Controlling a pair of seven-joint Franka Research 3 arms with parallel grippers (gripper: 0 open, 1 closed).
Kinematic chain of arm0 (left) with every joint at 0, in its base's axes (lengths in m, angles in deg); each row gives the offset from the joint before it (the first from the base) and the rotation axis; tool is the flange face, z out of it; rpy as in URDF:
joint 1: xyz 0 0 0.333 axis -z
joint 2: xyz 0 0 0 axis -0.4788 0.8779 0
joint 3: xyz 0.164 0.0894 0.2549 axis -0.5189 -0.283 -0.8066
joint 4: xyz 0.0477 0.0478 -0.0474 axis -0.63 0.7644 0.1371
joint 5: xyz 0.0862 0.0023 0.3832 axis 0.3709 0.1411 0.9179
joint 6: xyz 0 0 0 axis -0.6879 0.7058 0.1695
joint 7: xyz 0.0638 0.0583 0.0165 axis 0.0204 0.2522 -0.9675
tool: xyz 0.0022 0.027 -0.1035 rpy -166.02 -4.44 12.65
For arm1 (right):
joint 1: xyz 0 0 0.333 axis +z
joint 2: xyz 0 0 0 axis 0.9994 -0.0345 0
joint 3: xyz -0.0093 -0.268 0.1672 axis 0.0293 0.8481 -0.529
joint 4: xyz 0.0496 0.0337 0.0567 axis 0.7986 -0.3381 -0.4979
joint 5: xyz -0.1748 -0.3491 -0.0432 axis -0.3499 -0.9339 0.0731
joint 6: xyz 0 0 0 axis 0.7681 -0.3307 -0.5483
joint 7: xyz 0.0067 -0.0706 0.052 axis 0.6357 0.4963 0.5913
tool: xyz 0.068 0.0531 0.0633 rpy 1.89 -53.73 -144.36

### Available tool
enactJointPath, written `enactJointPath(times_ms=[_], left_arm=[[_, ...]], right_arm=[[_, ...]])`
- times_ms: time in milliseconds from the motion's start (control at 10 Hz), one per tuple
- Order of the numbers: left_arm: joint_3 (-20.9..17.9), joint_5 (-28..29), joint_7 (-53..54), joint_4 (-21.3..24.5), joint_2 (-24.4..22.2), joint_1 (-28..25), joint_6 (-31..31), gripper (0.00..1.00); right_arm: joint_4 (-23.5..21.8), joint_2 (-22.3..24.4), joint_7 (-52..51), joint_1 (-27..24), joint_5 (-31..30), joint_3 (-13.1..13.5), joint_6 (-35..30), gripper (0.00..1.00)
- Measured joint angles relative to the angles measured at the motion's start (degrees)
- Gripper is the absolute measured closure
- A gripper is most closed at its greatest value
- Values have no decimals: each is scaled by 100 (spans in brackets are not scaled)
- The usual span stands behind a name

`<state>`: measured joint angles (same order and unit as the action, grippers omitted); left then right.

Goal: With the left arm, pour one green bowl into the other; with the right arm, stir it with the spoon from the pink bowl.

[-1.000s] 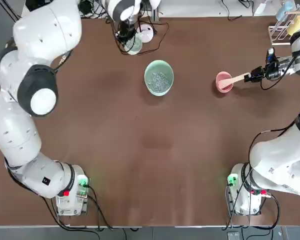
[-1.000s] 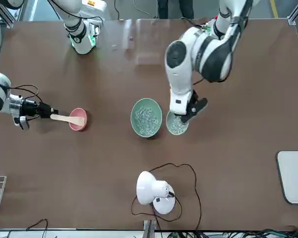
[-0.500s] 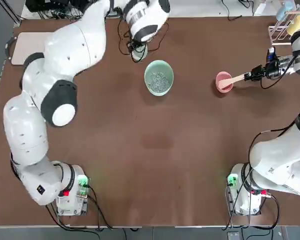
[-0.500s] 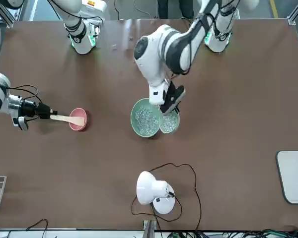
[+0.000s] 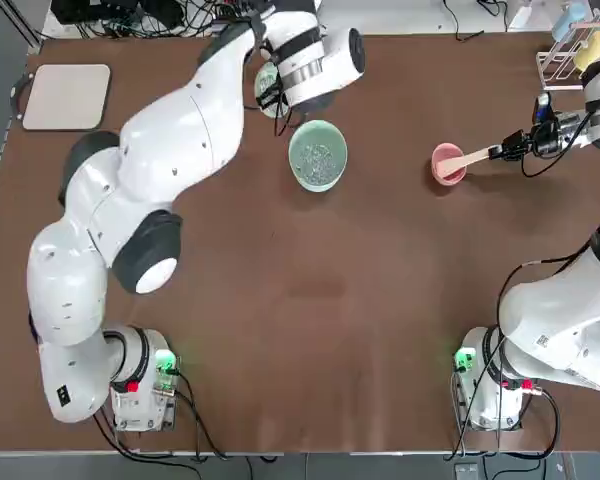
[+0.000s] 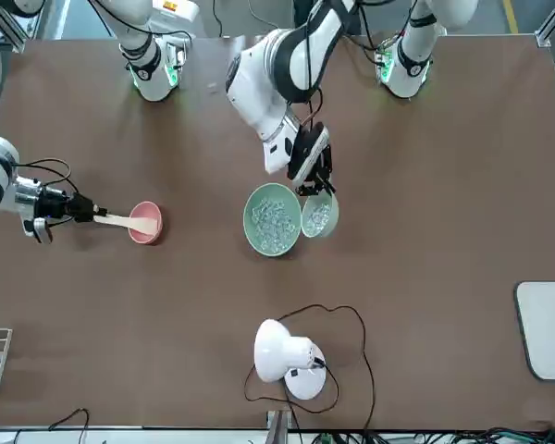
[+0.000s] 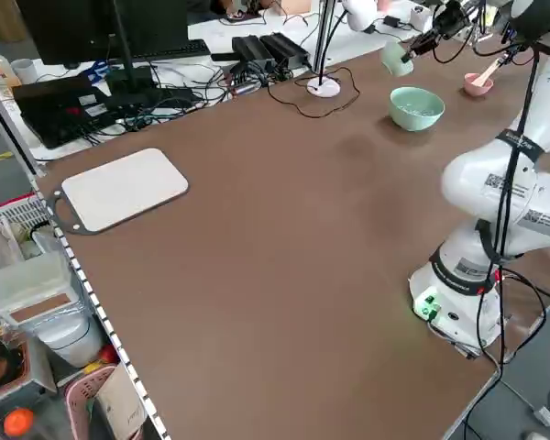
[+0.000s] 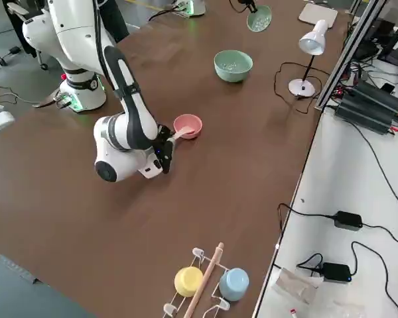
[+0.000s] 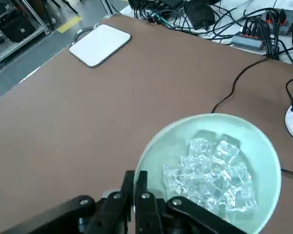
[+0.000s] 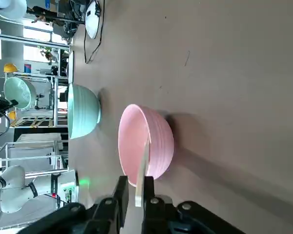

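Over the table's far middle, left gripper [image 6: 313, 180] clamped on small green bowl [image 6: 319, 215] of clear chunks, raised beside wide green bowl [image 5: 318, 155]; at far right, right gripper [image 5: 508, 152] closing on spoon [image 5: 467, 160] handle, tip inside pink bowl [image 5: 446, 165].

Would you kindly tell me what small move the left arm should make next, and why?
Probably tip the small green bowl toward the large green bowl. The left pincer is shut on its rim, holding it raised beside the large bowl, with the clear chunks not yet poured.
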<state>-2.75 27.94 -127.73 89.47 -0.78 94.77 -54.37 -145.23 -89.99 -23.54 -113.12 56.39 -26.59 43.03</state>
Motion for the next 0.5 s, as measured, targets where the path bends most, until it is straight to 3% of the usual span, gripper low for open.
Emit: enactJointPath(times_ms=[300,500], left_arm=[[-36,736,-832,-269,763,285,-10,96],[-40,1009,-1078,-343,983,551,-3,96]], right_arm=[[2,-2,-1,-1,1,1,1,88],[2,-4,-1,-1,1,1,1,95]])
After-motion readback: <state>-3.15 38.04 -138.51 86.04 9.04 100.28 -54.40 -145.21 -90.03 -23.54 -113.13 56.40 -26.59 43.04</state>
